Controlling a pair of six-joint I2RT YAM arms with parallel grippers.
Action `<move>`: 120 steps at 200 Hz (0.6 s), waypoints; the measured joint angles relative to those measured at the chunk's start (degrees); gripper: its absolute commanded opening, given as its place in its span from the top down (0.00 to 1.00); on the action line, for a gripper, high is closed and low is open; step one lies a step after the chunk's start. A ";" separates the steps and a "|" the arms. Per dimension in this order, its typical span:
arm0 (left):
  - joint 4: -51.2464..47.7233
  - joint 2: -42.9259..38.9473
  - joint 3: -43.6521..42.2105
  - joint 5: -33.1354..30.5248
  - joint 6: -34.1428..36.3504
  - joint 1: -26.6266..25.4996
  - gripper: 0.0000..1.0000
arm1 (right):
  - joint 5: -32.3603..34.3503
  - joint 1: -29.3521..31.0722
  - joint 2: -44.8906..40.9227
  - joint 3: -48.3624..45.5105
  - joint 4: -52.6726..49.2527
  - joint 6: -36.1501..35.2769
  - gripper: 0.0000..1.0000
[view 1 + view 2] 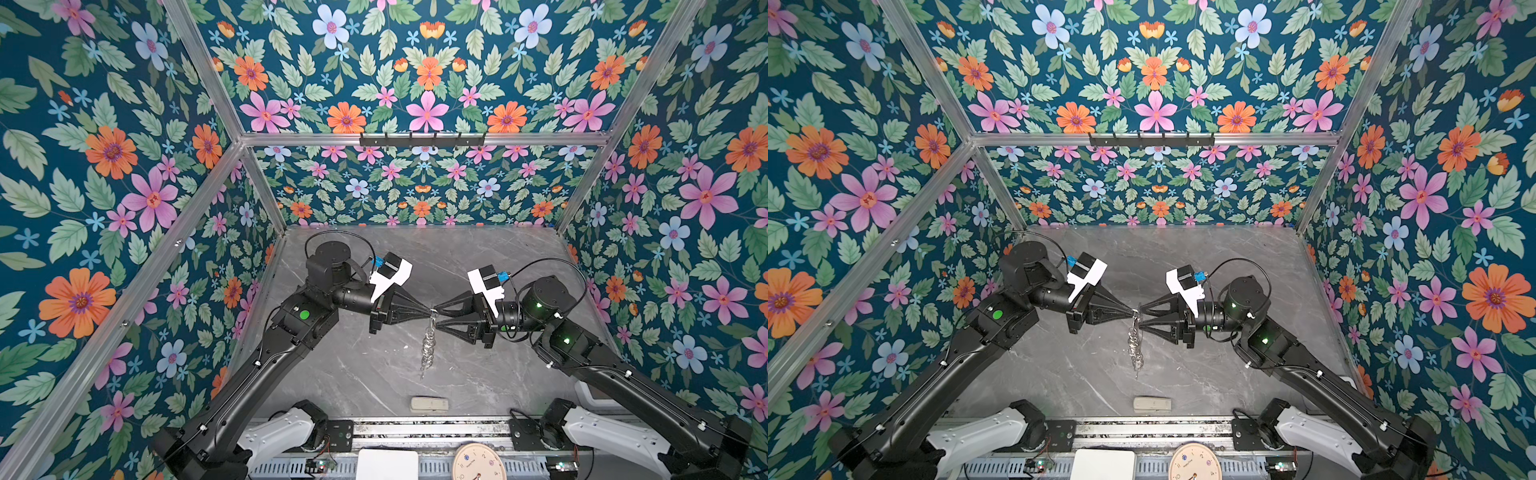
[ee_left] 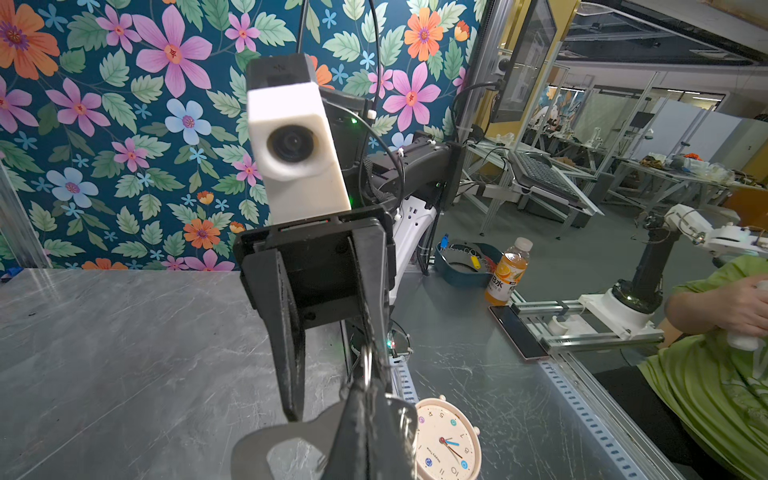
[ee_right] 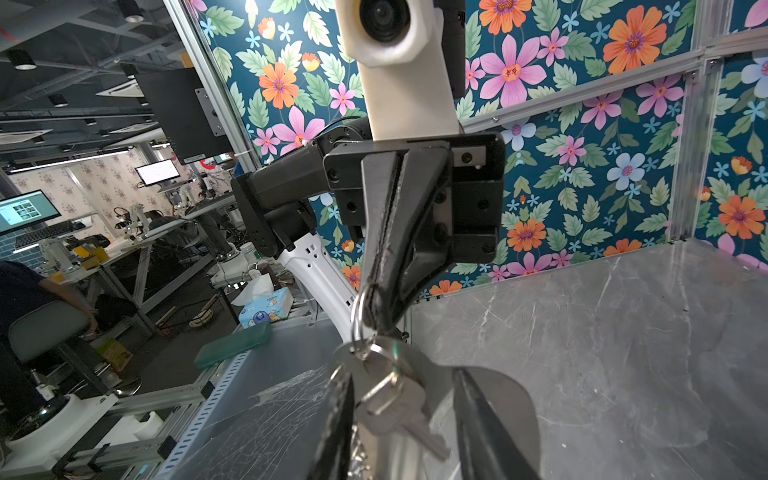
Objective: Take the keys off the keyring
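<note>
Because a split ring gives up a key only when it is pinned from one side and worked from the other, the two arms meet tip to tip in mid-air. They are above the grey marble-patterned tabletop (image 1: 353,374) and beyond the pale beige rectangular block (image 1: 429,404) lying near its front edge. The left gripper (image 3: 374,307), a pair of black tapered fingers, is pressed fully together on the small silver metal keyring (image 3: 358,316), anchoring it so the ring cannot twist away. Just under that pinch hang the two dull-silver round-headed keys (image 3: 397,401), threaded on the ring. The short silver link chain (image 1: 428,349) dangles toward the block; whether its end touches the tabletop I cannot tell. The right gripper (image 1: 439,318) faces the pinch with its jaws apart, one finger on each side of the keys, and it clamps nothing as far as the wrist view shows. That stance looks like a line-up for taking one key head; neither key is off yet.
</note>
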 measured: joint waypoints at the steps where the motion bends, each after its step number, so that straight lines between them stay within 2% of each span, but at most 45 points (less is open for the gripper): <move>1: 0.00 0.00 0.00 0.00 0.00 0.00 1.00 | -0.02 0.00 0.02 0.00 0.02 0.00 0.59; 79: 0.76 -0.59 -0.22 -0.04 -0.17 0.00 1.00 | 0.07 -0.04 -1.42 -1.09 1.03 0.48 0.50; 120: 1.22 -0.59 -0.22 -0.20 -0.39 0.00 1.00 | 0.09 0.04 -1.53 -1.29 0.87 0.59 0.50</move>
